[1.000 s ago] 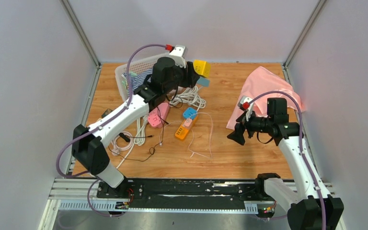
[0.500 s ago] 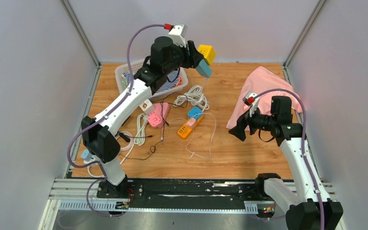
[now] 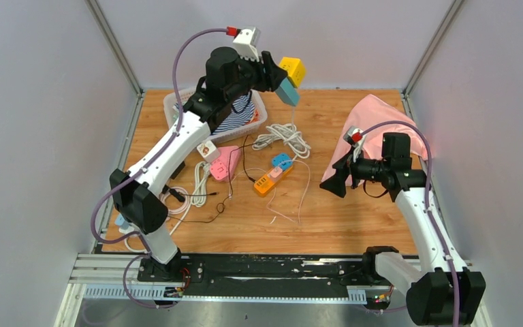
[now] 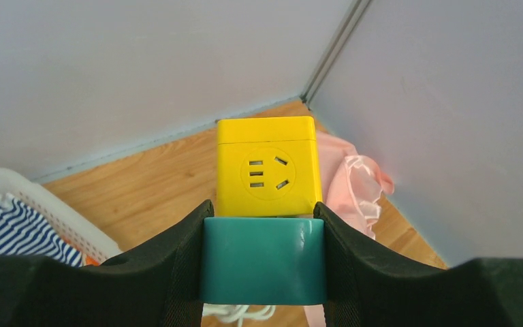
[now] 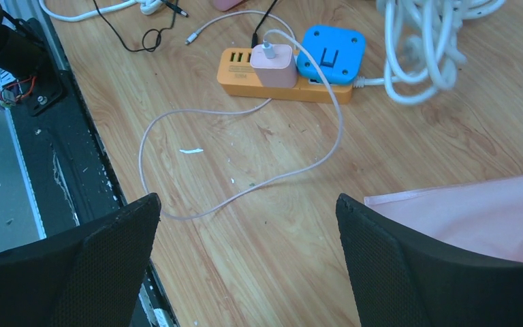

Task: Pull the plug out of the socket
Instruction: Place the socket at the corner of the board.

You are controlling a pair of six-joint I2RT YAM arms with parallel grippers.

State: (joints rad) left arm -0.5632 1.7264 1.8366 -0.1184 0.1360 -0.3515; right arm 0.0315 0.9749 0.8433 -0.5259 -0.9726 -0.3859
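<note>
High over the back of the table (image 3: 354,225), the left gripper (image 4: 263,231) clamps the teal plug (image 4: 263,266) with the yellow cube socket (image 4: 267,167) joined to it, so separation is not yet done; the right gripper (image 5: 245,204) hangs spread wide and holding nothing beside the pink cloth (image 3: 374,116)

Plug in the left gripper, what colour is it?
The plug is teal; left wrist view shows it best.

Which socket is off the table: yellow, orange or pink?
The yellow cube socket: it is airborne, joined to the teal plug clamped in the left gripper. The orange strip and pink socket lie on the table.
</note>
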